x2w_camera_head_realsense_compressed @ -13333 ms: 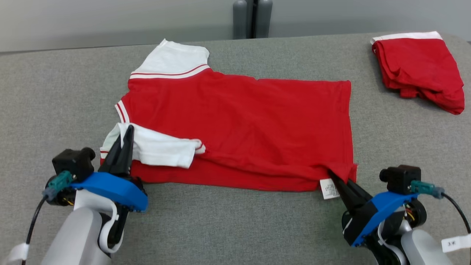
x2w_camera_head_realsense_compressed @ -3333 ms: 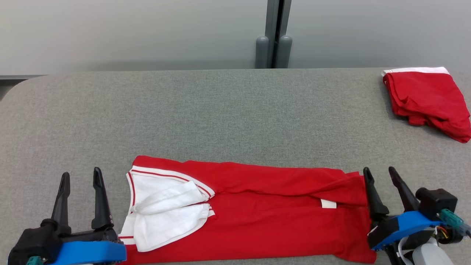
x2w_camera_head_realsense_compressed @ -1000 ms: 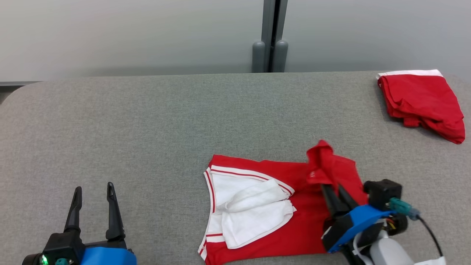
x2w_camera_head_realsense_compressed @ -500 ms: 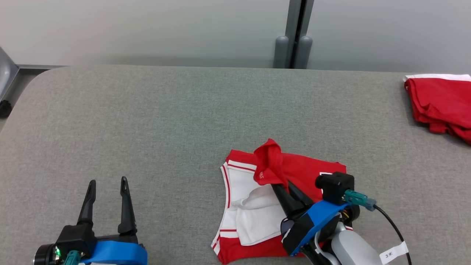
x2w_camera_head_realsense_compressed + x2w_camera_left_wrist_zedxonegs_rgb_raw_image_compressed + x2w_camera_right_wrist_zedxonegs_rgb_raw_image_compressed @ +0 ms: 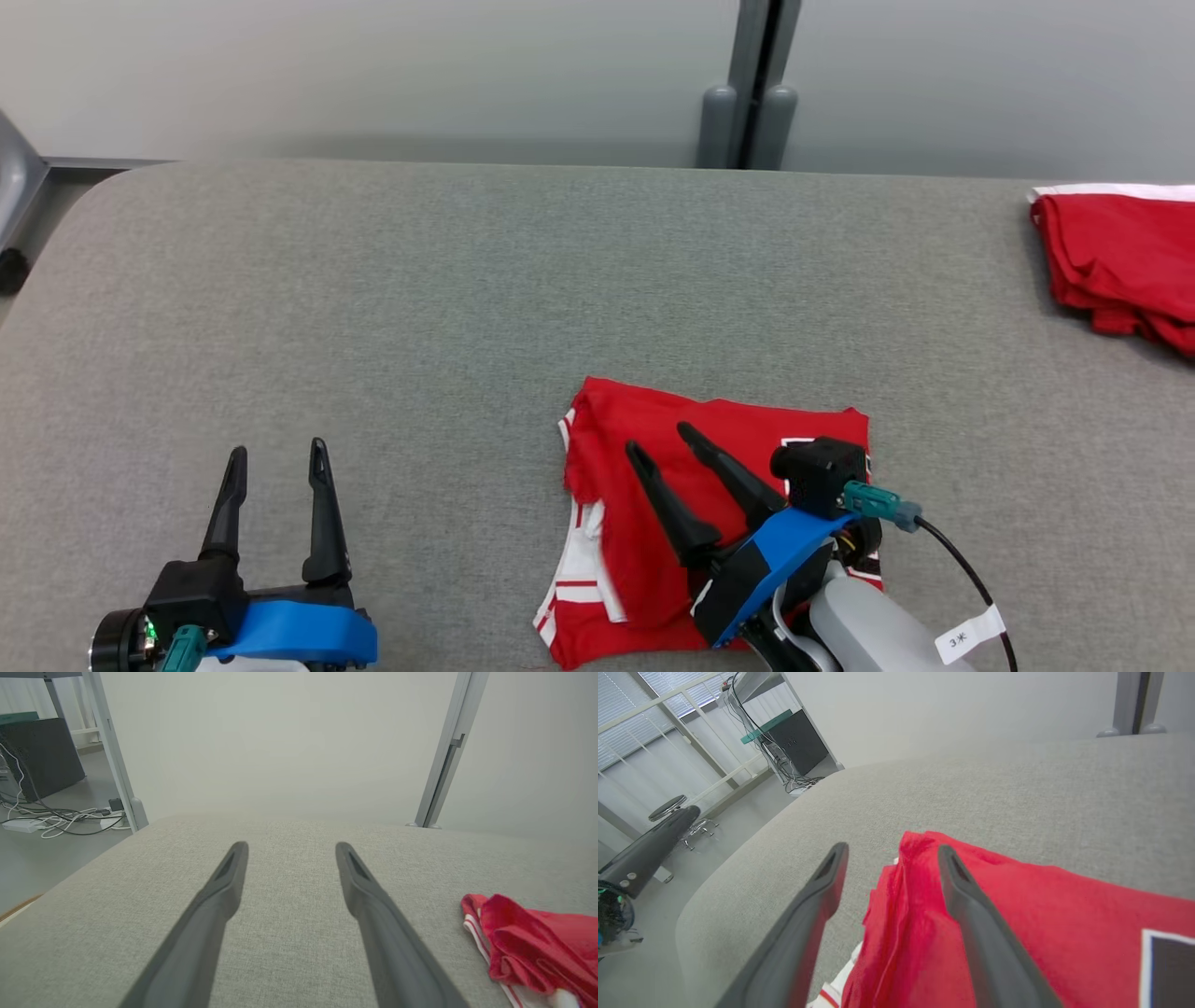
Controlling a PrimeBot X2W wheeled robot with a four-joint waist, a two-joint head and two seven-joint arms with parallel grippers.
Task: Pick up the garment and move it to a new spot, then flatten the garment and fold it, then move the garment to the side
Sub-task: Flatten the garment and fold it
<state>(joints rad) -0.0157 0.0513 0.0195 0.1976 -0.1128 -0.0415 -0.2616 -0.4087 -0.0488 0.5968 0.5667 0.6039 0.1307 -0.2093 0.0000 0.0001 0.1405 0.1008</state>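
**Folded garment on the grey worktop, both tools open**

The worktop is covered in a grey woven fabric, with rounded corners and a soft edge. Behind it stands a plain pale wall, split by a grey post with two rounded feet at the worktop's far edge.

The garment lies near the front edge, right of centre, folded into a compact red block. White striped trim shows along its lower left side, and a dark white-bordered patch sits on top. A second red pile lies at the far right edge, well apart.

The right tool hangs over the garment's left part with its fingers spread wide and nothing between them. In the right wrist view one finger stands over bare grey fabric and the other over red cloth; whether either touches the cloth cannot be told. The left tool is also spread wide and empty, over bare worktop well to the left.

Beyond the worktop's left end, the floor carries loose cables near a dark cabinet. Window blinds show further off.
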